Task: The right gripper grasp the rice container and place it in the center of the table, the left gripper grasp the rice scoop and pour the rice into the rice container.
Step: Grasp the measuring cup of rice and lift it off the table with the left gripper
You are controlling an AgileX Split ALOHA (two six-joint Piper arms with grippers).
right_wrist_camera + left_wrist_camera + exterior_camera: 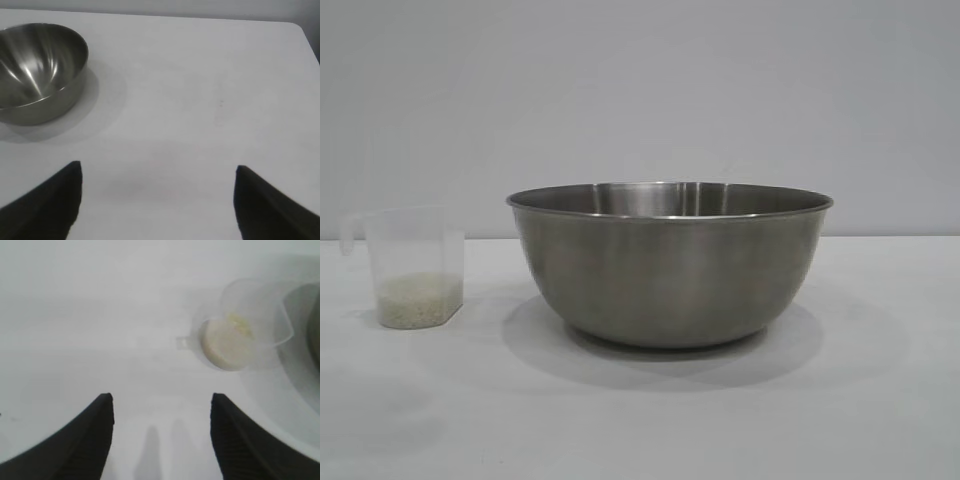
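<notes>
While the rice container (670,265) sits mid-counter (880,420), the light, thin-walled rice scoop (415,265) stands just beside it, rice (418,298) inside. The left end effector (161,405), spread and empty, should likely pinch the side handle gently. The right end effector (157,172) hangs spread.

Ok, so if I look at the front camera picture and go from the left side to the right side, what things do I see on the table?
Plastic scoop with rice in the bottom → big steel bowl, both standing on the white table.
</notes>
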